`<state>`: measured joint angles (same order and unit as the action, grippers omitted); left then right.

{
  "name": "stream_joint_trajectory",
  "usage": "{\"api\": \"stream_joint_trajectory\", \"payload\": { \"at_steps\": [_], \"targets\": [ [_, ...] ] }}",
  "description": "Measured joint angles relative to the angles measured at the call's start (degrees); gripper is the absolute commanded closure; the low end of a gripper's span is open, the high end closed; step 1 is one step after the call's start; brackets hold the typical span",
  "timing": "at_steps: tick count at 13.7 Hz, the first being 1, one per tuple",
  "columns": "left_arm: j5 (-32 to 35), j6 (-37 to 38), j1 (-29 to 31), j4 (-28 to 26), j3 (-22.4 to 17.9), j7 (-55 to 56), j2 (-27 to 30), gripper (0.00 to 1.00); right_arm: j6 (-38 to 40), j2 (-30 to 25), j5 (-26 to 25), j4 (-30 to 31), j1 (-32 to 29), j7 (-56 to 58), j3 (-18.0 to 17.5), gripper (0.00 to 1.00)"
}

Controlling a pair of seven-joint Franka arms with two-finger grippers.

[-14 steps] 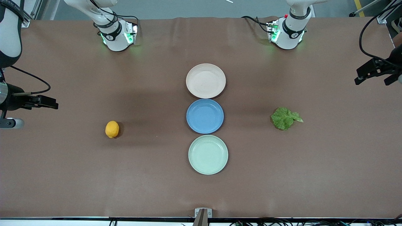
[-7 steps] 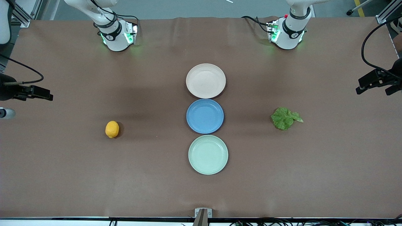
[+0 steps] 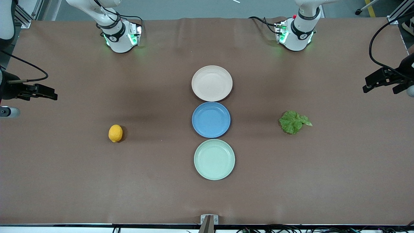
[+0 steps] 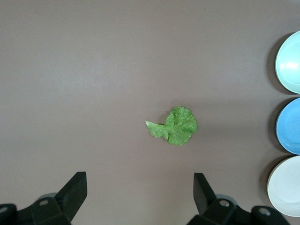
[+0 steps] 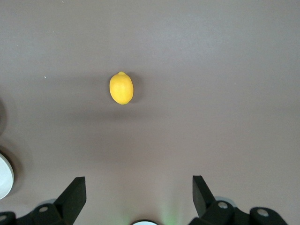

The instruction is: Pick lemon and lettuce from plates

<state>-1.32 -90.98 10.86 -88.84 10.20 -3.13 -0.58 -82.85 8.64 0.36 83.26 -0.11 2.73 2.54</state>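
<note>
Lemon [image 5: 121,87], lettuce [image 4: 174,126] on table, ungripped.

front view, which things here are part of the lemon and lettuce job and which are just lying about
Job:
- lemon, on the table
- lettuce, on the table
- beige plate, empty
- mint plate, empty

Lying about:
- blue plate, between the other two, empty

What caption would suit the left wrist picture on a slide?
Open left gripper hangs above a lettuce leaf lying on the bare brown table.
</note>
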Motion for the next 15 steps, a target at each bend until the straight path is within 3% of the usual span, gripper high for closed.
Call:
{"api": "stream_joint_trajectory", "payload": {
  "at_steps": [11,15],
  "targets": [
    [0.0,-0.1,0.1,0.2,-0.1,0.0,1.1,0.00,-5.4,-11.4,0.0,13.4,0.0,0.0,0.0,0.00],
    [0.0,-0.1,0.1,0.2,-0.1,0.0,1.1,0.00,-5.9,-13.9,0.0,15.0,0.0,0.0,0.0,0.00]
  ]
}}
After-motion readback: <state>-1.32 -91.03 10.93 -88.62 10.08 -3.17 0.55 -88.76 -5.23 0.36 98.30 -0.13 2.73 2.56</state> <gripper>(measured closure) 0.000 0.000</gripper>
